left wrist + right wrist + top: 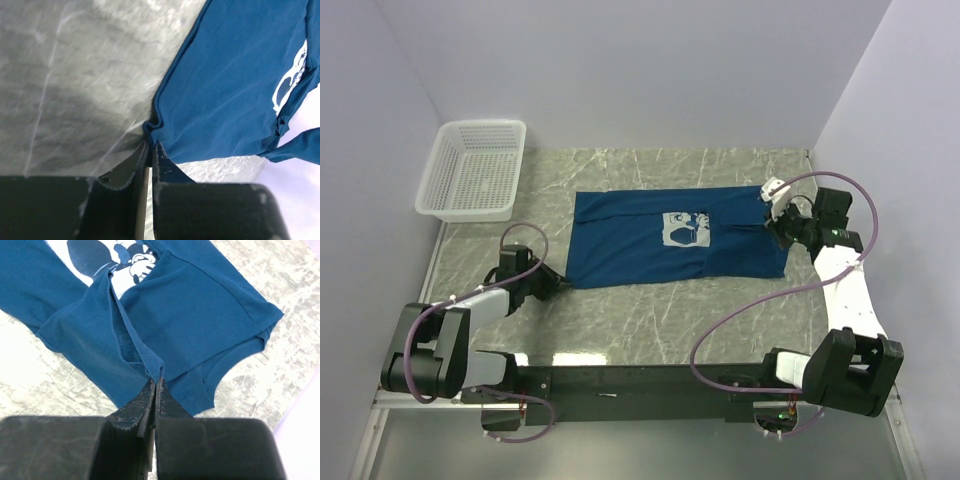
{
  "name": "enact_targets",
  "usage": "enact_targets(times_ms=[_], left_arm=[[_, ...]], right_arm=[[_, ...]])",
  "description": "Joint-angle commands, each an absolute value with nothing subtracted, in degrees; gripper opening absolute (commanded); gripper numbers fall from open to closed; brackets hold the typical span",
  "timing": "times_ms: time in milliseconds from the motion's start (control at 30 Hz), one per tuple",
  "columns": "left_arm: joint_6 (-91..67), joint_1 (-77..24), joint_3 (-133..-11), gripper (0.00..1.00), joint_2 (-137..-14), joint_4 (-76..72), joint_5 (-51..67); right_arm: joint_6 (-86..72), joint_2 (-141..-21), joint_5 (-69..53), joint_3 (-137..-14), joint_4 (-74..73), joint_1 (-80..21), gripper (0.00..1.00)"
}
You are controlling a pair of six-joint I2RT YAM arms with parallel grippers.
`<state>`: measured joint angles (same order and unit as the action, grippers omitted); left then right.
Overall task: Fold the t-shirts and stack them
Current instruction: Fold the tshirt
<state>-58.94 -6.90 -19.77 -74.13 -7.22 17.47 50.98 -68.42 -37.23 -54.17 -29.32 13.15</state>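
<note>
A: One t-shirt (650,240) is showing from above. It is lying across the middle of the surface (650,330) with its pale print (685,228) facing up. Its sides are looking turned in, so it is reading as a long band. I am judging the crosswise folds and the stacking as not yet done.

B: Agreed. The left hand (552,283) is sitting at the band's near left corner and the right hand (778,222) at its right end. The white basket (465,212) is standing well apart at the far left, so nothing is crowding the middle. The right wall is running close beside the right arm, though.

A: From the left wrist, the left hand (151,150) is looking clenched on the corner hem, with the cloth puckering right at the fingertips (142,152). Bare surface is opening out to the left of that edge, leaving plenty of room to carry the corner.

B: From the right wrist, the right hand (155,390) is grasping a raised ridge of cloth and holding it up off the layer below. A curved hem is showing just right of the tips. The shirt's outer corner (272,315) is lying flat, with bare surface beyond it.
</note>
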Motion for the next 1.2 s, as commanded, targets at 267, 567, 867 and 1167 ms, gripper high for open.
enact_targets(times_ms=[267,567,867,1167], left_arm=[[-56.2,-5.8,-28.6,0.26,-77.4,-6.0,18.5],[-57.0,-3.9,-34.2,0.24,-85.7,-9.1,22.1],[-54.2,-3.5,-35.8,0.24,-83.9,-6.3,22.4],[-58.1,-3.5,-19.6,0.32,-66.8,-1.0,20.2]], right_arm=[[43.9,-66.7,-41.2,-57.2,-23.5,17.2,0.00],[38.9,-69.7,-37.9,-57.5,-19.0,17.6,0.00],[38.3,-71.3,-39.1,-58.1,-18.9,17.7,0.00],[38.8,-70.8,-39.6,-57.0,-18.9,17.7,0.00]])
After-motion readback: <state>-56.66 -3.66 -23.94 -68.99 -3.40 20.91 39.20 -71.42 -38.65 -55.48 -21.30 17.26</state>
